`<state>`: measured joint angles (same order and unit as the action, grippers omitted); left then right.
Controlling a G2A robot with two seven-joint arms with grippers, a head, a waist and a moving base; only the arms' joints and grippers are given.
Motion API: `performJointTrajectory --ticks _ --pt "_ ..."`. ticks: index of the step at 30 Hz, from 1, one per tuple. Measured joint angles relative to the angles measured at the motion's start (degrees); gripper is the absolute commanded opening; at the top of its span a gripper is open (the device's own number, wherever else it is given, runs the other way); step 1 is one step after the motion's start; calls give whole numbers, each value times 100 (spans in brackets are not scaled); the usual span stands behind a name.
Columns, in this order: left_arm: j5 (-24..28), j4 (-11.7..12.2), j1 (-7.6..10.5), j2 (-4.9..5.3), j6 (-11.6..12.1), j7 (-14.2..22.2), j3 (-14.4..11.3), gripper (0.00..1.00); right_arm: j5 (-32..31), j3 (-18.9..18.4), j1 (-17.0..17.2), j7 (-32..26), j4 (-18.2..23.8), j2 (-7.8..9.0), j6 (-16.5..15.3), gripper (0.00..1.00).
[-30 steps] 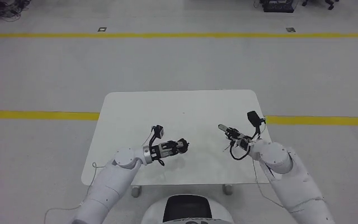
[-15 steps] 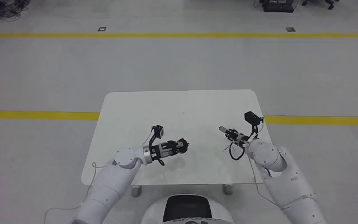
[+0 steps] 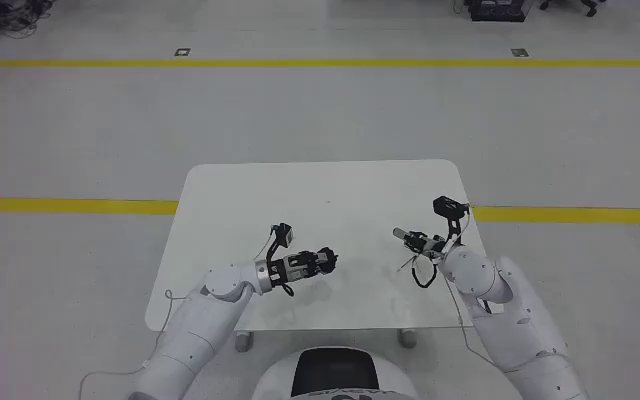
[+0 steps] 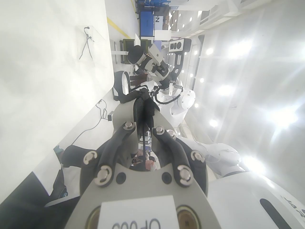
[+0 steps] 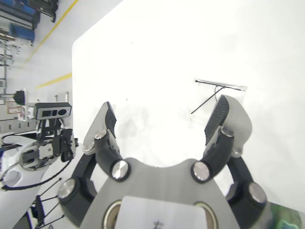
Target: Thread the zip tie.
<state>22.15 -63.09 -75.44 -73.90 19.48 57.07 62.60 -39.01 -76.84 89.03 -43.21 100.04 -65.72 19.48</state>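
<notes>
Right wrist view: right gripper (image 5: 164, 110) spread wide over table (image 5: 166, 36).
Left gripper (image 4: 144, 101) clenched; zip ties (image 5: 205, 103) lie there; wrist label (image 5: 162, 213) illegible.

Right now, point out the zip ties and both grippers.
zip ties (image 5: 202, 104), right wrist view, strap of the slanted tie.
right gripper (image 5: 166, 110), right wrist view, midway between its open fingertips.
left gripper (image 4: 144, 101), left wrist view, at its shut fingertips.
</notes>
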Motion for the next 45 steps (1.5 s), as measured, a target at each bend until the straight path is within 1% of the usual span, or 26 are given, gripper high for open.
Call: performJointTrajectory --ticks 4,8,11,15,18,19,26,27,29,31,32,36,38,39,43,45 --pt "0 0 0 0 0 0 0 0 -700 -96 -61 -705 135 -78 0 100" --pt "0 0 0 0 0 0 0 0 -1343 -209 -169 -1385 119 -235 0 100" --pt "0 0 0 0 0 0 0 0 -1670 -299 -291 -1772 5 -420 0 100" --pt "0 0 0 0 0 0 0 0 -2061 -343 -532 -2300 -331 -716 0 100" --pt "0 0 0 0 0 0 0 0 -2233 -367 -657 -2567 -477 -919 0 100" --pt "0 0 0 0 0 0 0 0 -2255 -374 -671 -2605 -490 -955 0 100" --pt "0 0 0 0 0 0 0 0 -2256 -375 -669 -2606 -491 -961 -4 100" --pt "0 0 0 0 0 0 0 0 -2283 -345 -646 -2555 -519 -958 -57 100" --pt "0 0 0 0 0 0 0 0 -2487 -242 -636 -2515 -567 -947 -158 100" --pt "0 0 0 0 0 0 0 0 -2793 -89 -696 -2660 -591 -937 -225 100" --pt "0 0 0 0 0 0 0 0 -2913 -24 -741 -2761 -600 -933 -270 100" --pt "0 0 0 0 0 0 0 0 -3441 286 -1026 -3366 -706 -914 -617 100" --pt "0 0 0 0 0 0 0 0 -3488 390 -1150 -3598 -763 -915 -796 100" --pt "0 0 0 0 0 0 0 0 -3494 429 -1230 -3654 -855 -912 -873 100" --pt "0 0 0 0 0 0 0 0 -3404 567 -1519 -3643 -1336 -907 -988 100" --pt "0 0 0 0 0 0 0 0 -3340 582 -1576 -3642 -1438 -906 -998 100"
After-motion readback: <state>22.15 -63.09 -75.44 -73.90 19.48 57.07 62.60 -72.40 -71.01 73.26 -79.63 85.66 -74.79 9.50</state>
